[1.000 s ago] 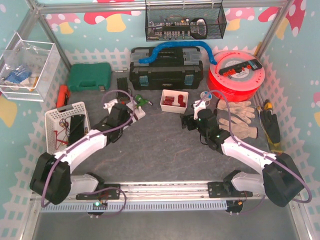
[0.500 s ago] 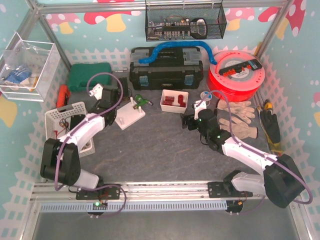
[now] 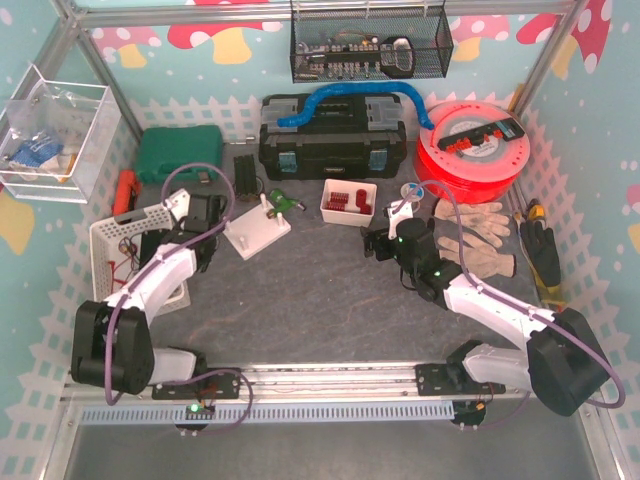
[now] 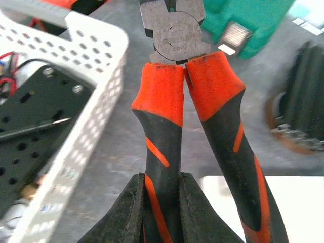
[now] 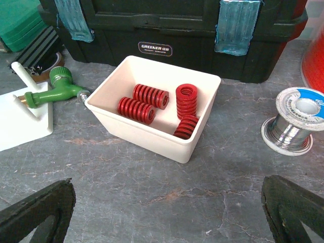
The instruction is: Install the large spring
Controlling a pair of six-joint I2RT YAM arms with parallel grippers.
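Wide view first: the grey table (image 3: 320,310) is crowded along its far edge, with the black toolbox (image 3: 332,140) in the middle. The left arm reaches to the far left, alongside the white basket (image 3: 135,215). The right arm points toward the far centre.

Just right of the basket sits the white fixture plate (image 3: 258,232), with a green fitting (image 5: 55,88) on its far corner. Right of that, near the toolbox front, is the white bin (image 5: 147,134).

Now the left gripper (image 4: 162,192): it's nearly closed, fingers pinching one handle of the red-and-black pliers (image 4: 210,116). The second handle hangs free beside it, and the nose points away over the basket's corner.

The right gripper (image 5: 164,210) is spread as wide as it goes, holding nothing and hovering on the near side of the bin.

And the prize: four red springs (image 5: 136,109) in that bin, some lying down, at least one standing on end. I can't tell which is the large one, they look so alike.

My read is that this is tool-in-hand preparation, with no spring picked yet. Next, the empty claw needs to advance over the bin, drop between its walls and close on one spring without nudging its neighbours. The spring then has to go left to the fixture plate.
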